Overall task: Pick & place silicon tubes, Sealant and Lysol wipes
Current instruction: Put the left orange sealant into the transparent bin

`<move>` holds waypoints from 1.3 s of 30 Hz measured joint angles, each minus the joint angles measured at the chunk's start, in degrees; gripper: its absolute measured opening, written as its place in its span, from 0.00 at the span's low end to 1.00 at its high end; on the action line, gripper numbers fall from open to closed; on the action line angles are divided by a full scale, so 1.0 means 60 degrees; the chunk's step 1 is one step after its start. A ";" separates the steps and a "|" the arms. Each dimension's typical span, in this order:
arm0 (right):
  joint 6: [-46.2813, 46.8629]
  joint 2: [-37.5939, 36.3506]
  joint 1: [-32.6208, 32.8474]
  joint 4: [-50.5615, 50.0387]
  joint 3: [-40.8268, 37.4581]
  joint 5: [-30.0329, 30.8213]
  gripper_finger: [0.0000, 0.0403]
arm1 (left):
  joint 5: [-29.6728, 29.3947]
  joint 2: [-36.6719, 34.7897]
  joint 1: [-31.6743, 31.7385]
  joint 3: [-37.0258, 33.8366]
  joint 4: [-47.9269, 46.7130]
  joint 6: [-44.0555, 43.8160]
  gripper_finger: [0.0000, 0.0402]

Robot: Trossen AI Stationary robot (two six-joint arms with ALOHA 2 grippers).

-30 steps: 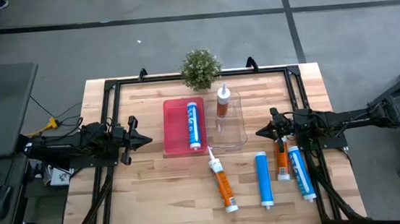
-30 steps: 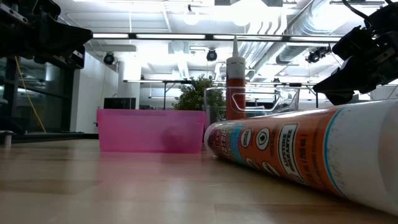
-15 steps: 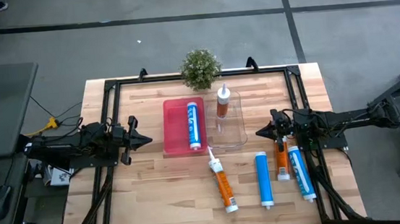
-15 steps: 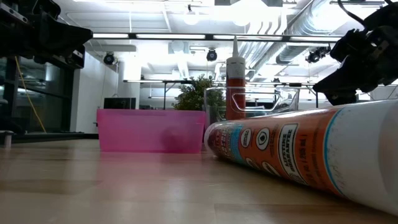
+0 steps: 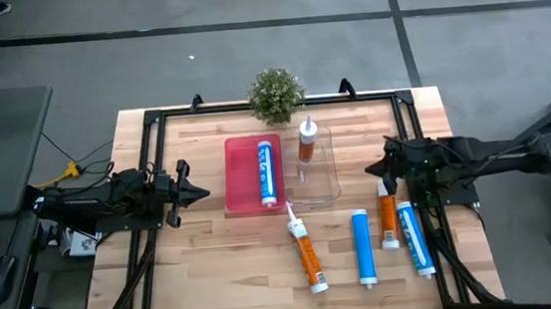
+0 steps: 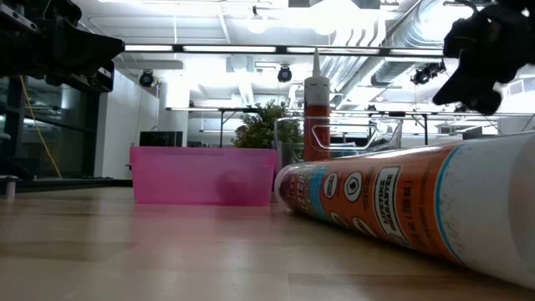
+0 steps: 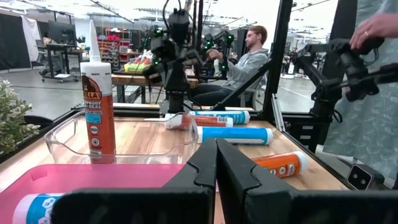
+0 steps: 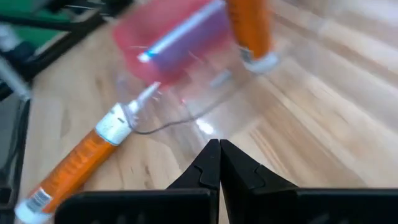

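Risk of clipping clear tray (image 5: 323, 175) at nine o'clock of closed, empty right gripper (image 5: 374, 169); left gripper (image 5: 200, 192) closed, idle.

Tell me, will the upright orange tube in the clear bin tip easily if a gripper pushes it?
Probably yes: the orange sealant tube with the white nozzle stands tall and narrow on its end. The clear plastic bin has low walls, so they may not catch it. Once down, its round body would likely roll.
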 joint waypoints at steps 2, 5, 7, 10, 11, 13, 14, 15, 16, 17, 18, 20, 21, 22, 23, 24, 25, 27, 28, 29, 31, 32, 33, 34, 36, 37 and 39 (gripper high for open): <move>0.0980 0.0477 0.0000 -0.1102 0.0822 0.0032 0.00 | 0.0002 0.0004 0.0000 0.0000 0.0002 0.0003 0.00; 0.2087 0.1249 0.0007 -0.2294 0.1799 -0.0396 0.00 | 0.0002 0.0000 0.0000 0.0000 0.0000 0.0000 0.00; 0.2755 0.1803 0.0078 -0.2722 0.2312 -0.0793 0.00 | 0.0002 0.0000 -0.0001 0.0000 0.0001 0.0003 0.00; 0.3541 0.2623 0.0323 -0.2960 0.2878 -0.1344 0.00 | 0.0002 0.0000 -0.0003 0.0000 0.0002 0.0001 0.00; 0.3730 0.2893 0.0446 -0.2992 0.3051 -0.1480 0.00 | 0.0002 0.0001 -0.0001 0.0000 0.0002 0.0001 0.00; 0.4230 0.3447 0.0753 -0.3075 0.3320 -0.1635 0.00 | 0.0002 0.0000 0.0000 0.0000 0.0000 0.0002 0.00; 0.4473 0.3709 0.0927 -0.3099 0.3433 -0.1648 0.00 | 0.0002 0.0000 -0.0004 0.0000 0.0001 0.0002 0.00; 0.4720 0.3966 0.1114 -0.3129 0.3554 -0.1641 0.00 | 0.0002 0.0000 0.0000 0.0000 -0.0002 0.0000 0.00; 0.4968 0.4219 0.1321 -0.3132 0.3666 -0.1609 0.00 | 0.0002 0.0000 0.0000 0.0000 -0.0001 0.0000 0.00; 0.5242 0.4489 0.1531 -0.3127 0.3767 -0.1546 0.00 | 0.0002 0.0000 -0.0003 0.0000 -0.0001 0.0003 0.00; 0.5535 0.4751 0.1746 -0.3129 0.3845 -0.1464 0.00 | 0.0002 0.0000 0.0000 0.0000 -0.0001 0.0000 0.00; 0.6144 0.5318 0.2239 -0.3151 0.4003 -0.1244 0.00 | 0.0002 0.0001 0.0000 0.0000 0.0001 0.0000 0.00; 0.6468 0.5593 0.2488 -0.3146 0.4102 -0.1129 0.00 | 0.0002 0.0002 -0.0002 0.0000 -0.0002 0.0000 0.00; 0.6784 0.5882 0.2742 -0.3132 0.4219 -0.1041 0.00 | 0.0002 0.0000 -0.0004 0.0000 -0.0002 0.0000 0.00; 0.7081 0.6185 0.2980 -0.3118 0.4348 -0.0980 0.00 | 0.0002 0.0000 -0.0001 0.0000 0.0001 0.0000 0.00; 0.7381 0.6509 0.3210 -0.3104 0.4490 -0.0904 0.00 | 0.0002 0.0001 0.0000 0.0000 -0.0001 0.0000 0.00; 0.7669 0.6814 0.3435 -0.3079 0.4630 -0.0845 0.00 | 0.0002 0.0000 0.0000 0.0000 0.0002 0.0000 0.00; 0.8269 0.7465 0.3847 -0.3026 0.4987 -0.0737 0.00 | 0.0002 0.0000 0.0000 0.0000 -0.0002 0.0003 0.00; 0.8537 0.7789 0.4023 -0.2972 0.5191 -0.0669 0.00 | 0.0002 0.0003 -0.0001 0.0000 0.0001 0.0000 0.00; 0.8763 0.8124 0.4174 -0.2892 0.5409 -0.0621 0.00 | 0.0002 0.0000 0.0000 0.0000 -0.0002 0.0000 0.00; 0.9141 0.8826 0.4401 -0.2755 0.5876 -0.0499 0.00 | 0.0002 0.0000 -0.0003 0.0000 0.0001 0.0000 0.00; 0.9282 0.9170 0.4471 -0.2701 0.6100 -0.0414 0.00 | 0.0002 0.0000 0.0000 0.0000 0.0002 0.0000 0.00; 0.9405 0.9525 0.4515 -0.2670 0.6344 -0.0349 0.00 | 0.0002 0.0000 0.0000 -0.0002 -0.0002 0.0000 0.00; 0.9514 0.9868 0.4539 -0.2622 0.6600 -0.0310 0.00 | 0.0002 0.0004 0.0000 0.0000 -0.0002 0.0000 0.00; 0.9641 1.0538 0.4546 -0.2489 0.7087 -0.0309 0.00 | 0.0002 0.0000 -0.0002 -0.0004 0.0000 0.0000 0.00; 0.9650 1.0891 0.4546 -0.2434 0.7320 -0.0326 0.00 | 0.0002 0.0000 0.0000 -0.0004 0.0000 0.0000 0.00; 0.9653 1.1502 0.4540 -0.2296 0.7772 -0.0465 0.00 | 0.0002 0.0000 0.0000 -0.0004 0.0002 0.0001 0.00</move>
